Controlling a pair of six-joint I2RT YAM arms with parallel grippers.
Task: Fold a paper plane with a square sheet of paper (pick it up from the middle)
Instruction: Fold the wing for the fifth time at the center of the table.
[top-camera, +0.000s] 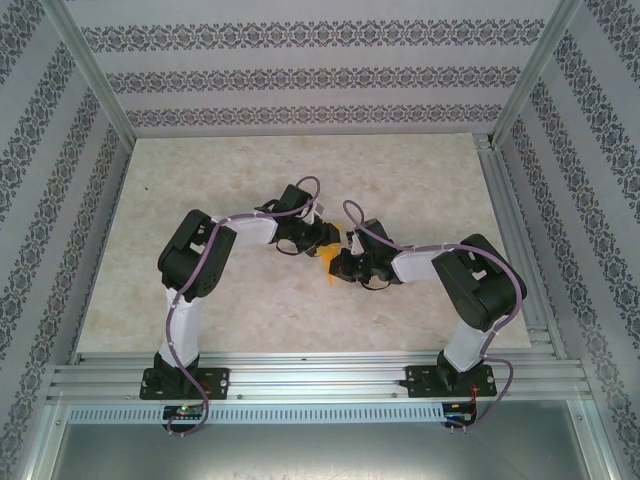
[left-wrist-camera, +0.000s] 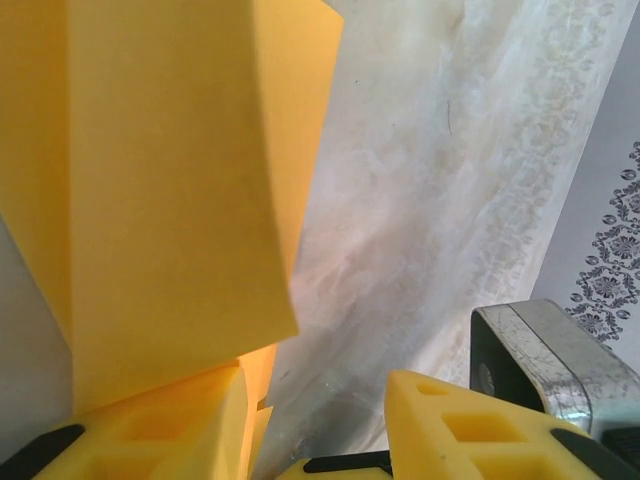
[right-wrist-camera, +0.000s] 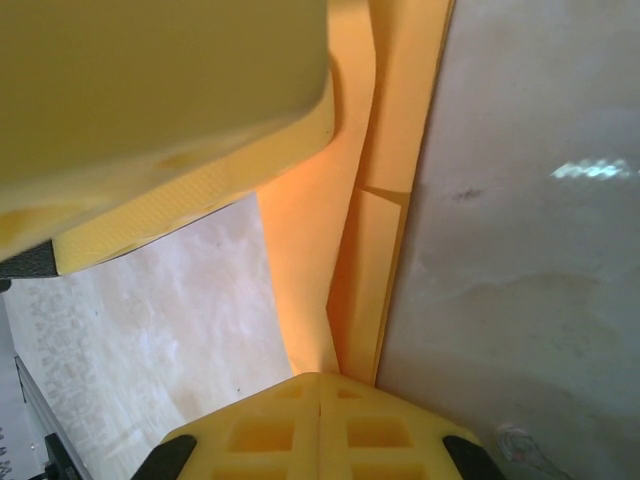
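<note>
Sheet of paper (top-camera: 332, 262) (orange-yellow, creased into folds) is located over the centre of the table (top-camera: 200, 300). Right gripper (top-camera: 347, 266), at the paper's 3 o'clock, is clenched on a folded edge. Left gripper (top-camera: 322, 242), at 11 o'clock, grasps nothing: fingers (left-wrist-camera: 170, 435) parted, paper against one finger only.

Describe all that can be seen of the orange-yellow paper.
The paper is thin, plain, matt orange-yellow and already folded: several layers overlap, with straight creases and a small step in one flap. It sits between the two grippers near the middle of the table, mostly hidden from above. The right gripper is shut on its folded edge. The left gripper stands open, the sheet leaning against one finger. Whether the paper touches the table is unclear.
</note>
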